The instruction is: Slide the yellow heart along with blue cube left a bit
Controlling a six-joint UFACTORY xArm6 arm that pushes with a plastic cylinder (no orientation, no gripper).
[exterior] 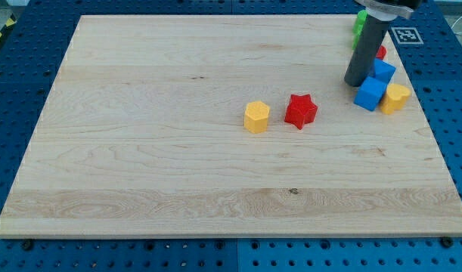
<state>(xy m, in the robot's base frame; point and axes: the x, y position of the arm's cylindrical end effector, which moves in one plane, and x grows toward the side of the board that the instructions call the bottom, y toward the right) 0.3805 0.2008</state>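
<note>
Now, my tip (358, 81) beside blue cube (370, 94), yellow heart (395, 98) perhaps touching

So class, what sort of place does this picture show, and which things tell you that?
Probably a robotics lab bench: a pale wooden board lies on a blue perforated mounting table, a black-and-white marker tag sits by the board, and my tip stands among small coloured blocks.

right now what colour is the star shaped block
Red; the star block shows clearly in the camera view.

A pale wooden board (178, 151) is lying on a blue perforated bench (19, 75), evenly lit, with a fiducial tag (406, 35) showing.
</note>
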